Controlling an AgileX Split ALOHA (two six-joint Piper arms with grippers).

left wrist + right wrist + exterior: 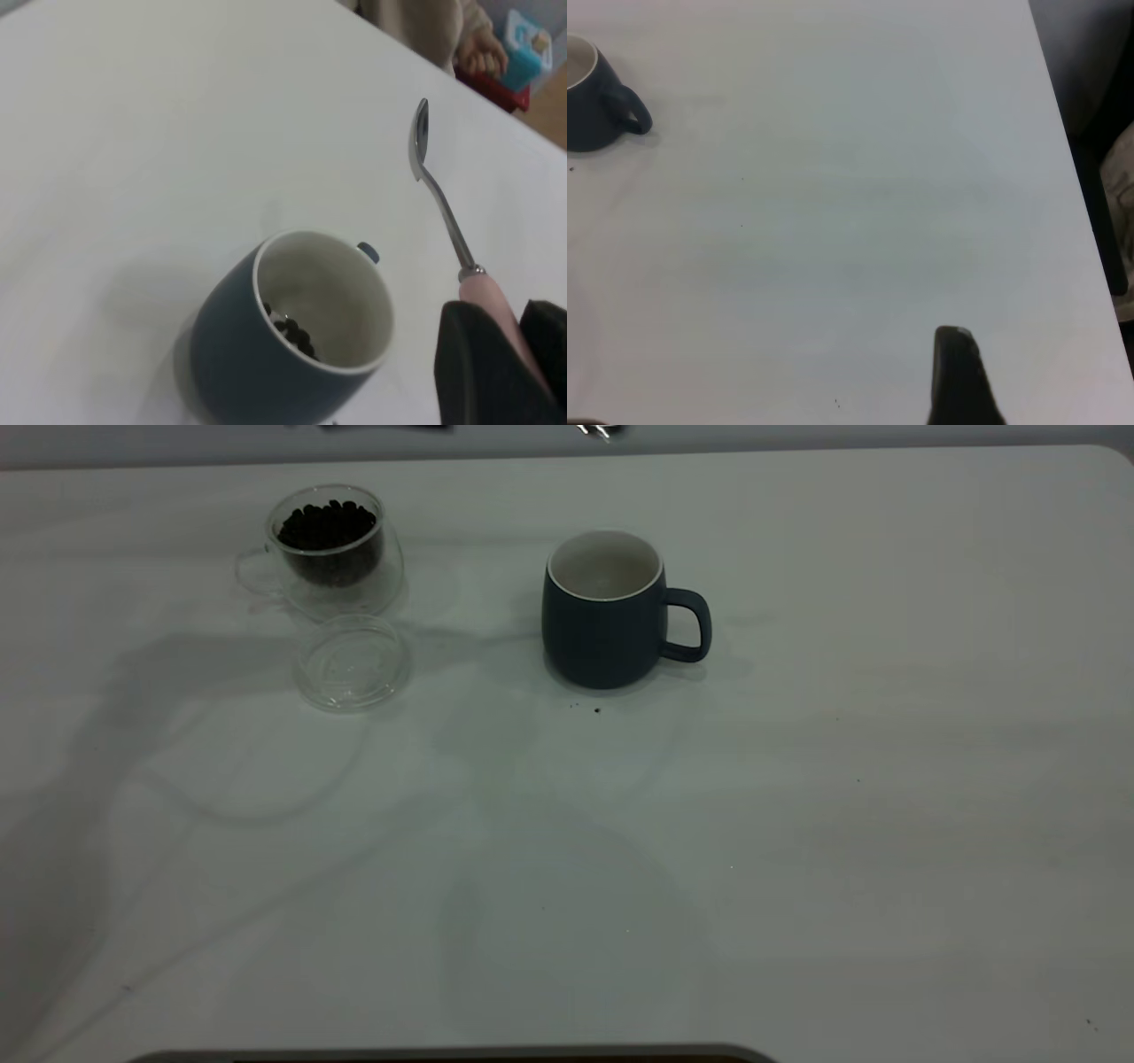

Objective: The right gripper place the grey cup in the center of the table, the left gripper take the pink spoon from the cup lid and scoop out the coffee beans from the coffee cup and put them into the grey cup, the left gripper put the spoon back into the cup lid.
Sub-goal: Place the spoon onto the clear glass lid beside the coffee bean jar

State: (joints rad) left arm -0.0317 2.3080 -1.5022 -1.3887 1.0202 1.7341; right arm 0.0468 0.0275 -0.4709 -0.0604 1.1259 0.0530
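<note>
We find three obstacles on the table (pixel 886 824): the coffee cup (pixel 332 549) and the cup lid (pixel 353 662) just beside each other at far left, and the grey cup (pixel 611 611) near centre. Open tabletop lies between them, right of the grey cup, and across the near half.

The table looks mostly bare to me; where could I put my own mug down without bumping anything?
The whole near half of the table is free, and so is everything right of the grey cup. It is crowded only at the far left, where the coffee cup and cup lid sit almost touching. Above the grey cup the left pincer holds the pink spoon.
</note>
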